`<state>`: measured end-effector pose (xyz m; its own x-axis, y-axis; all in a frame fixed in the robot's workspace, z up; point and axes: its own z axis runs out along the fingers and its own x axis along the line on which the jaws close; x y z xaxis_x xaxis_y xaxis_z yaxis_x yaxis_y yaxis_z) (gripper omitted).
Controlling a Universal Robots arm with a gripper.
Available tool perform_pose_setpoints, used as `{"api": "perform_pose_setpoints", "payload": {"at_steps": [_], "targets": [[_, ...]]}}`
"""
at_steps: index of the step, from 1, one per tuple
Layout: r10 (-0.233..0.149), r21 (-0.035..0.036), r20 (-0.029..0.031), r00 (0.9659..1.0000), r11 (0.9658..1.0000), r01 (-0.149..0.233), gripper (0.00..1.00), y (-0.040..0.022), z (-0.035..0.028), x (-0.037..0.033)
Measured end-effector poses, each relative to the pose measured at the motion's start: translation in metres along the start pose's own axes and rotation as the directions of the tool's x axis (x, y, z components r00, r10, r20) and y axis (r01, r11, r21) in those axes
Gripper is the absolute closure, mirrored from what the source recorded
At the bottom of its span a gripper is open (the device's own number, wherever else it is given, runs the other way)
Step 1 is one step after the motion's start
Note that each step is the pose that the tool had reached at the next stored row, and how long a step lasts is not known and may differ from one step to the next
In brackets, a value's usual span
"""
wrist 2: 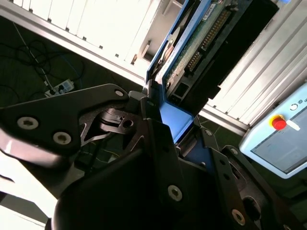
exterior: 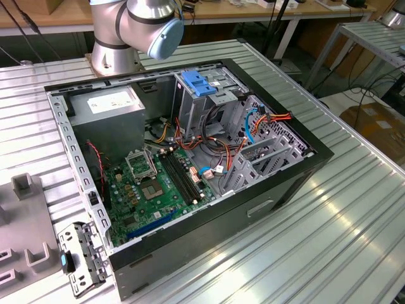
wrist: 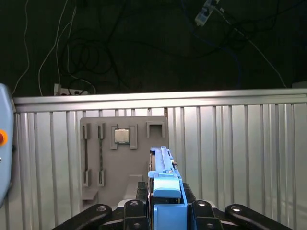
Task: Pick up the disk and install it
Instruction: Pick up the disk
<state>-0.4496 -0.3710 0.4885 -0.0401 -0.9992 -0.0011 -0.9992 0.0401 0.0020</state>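
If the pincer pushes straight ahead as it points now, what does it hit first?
Likely the grey fixture plate on the ribbed table: in the first wrist view the disk in the pincer aims at that plate's edge. Depth is unclear.

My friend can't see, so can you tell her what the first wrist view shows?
The gripper holds the blue-railed disk edge-on. Beyond it lies a ribbed metal table with a grey tray that carries a small square chip.

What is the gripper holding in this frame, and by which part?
The gripper is shut on the disk, clamped at its blue plastic end; the rest juts out beyond the fingers.
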Motion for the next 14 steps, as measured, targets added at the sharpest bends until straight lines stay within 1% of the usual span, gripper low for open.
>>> {"api": "perform_pose_setpoints", "payload": {"at_steps": [1,2,4,8,14], "targets": [[0.0,-0.0001,-0.0001,1.0,1.0,0.0,0.63,0.0,-0.0034,0.0],[0.0,0.0,0.0,1.0,1.0,0.0,0.63,0.0,-0.0052,0.0],[0.0,0.0001,0.0002,1.0,1.0,0.0,0.63,-0.0003,-0.0056,-0.0001],[0.0,-0.0046,-0.0002,1.0,1.0,0.0,0.63,-0.0074,-0.0059,-0.0003],[0.0,-0.0089,-0.0004,1.0,1.0,0.0,0.63,-0.0191,-0.0059,-0.0008]]}}
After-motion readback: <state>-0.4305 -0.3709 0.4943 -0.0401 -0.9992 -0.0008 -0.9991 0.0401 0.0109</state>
